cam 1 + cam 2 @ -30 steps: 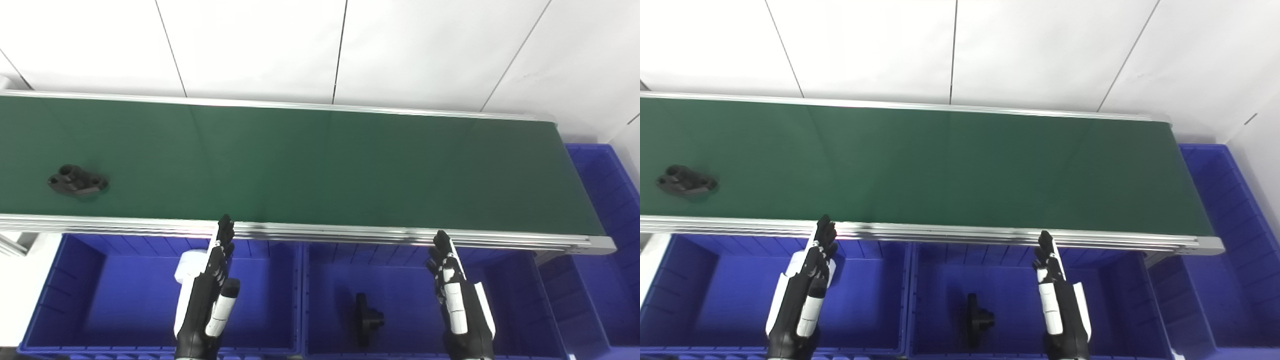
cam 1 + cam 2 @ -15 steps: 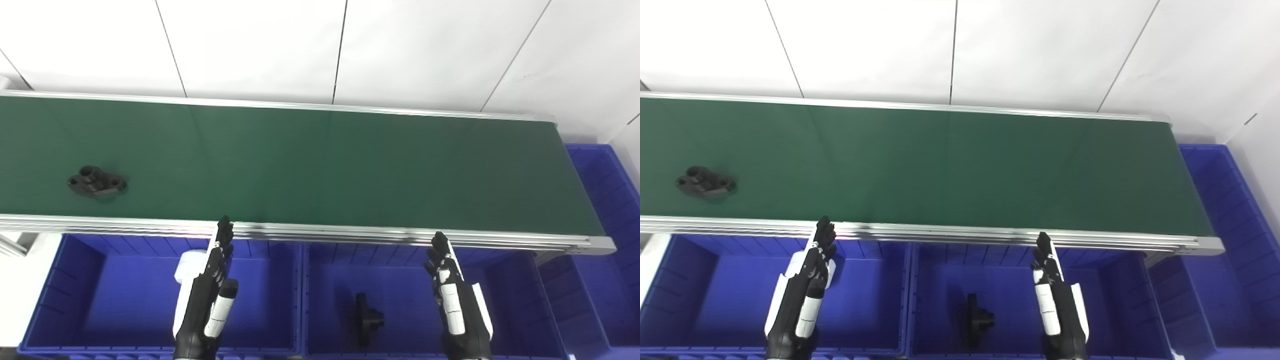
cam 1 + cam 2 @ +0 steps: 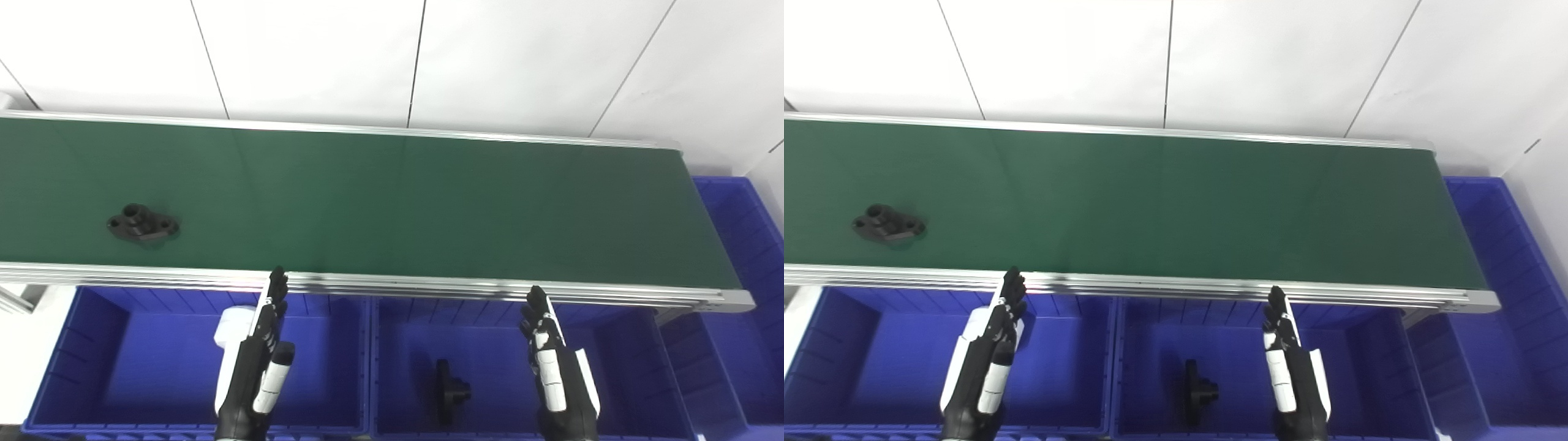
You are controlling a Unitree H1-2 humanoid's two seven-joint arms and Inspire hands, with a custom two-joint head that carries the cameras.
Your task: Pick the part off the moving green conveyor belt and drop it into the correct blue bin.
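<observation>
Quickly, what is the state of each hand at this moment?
Left hand: open, fingers straight, holding nothing, over the left blue bin.
Right hand: open, holding nothing, over the middle bin.

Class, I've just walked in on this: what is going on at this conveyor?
A black part lies on the green belt, toward its left end. Both of the robot's hands, left hand and right hand, hover open over the blue bins in front, holding nothing. The middle bin already contains a black part.
</observation>
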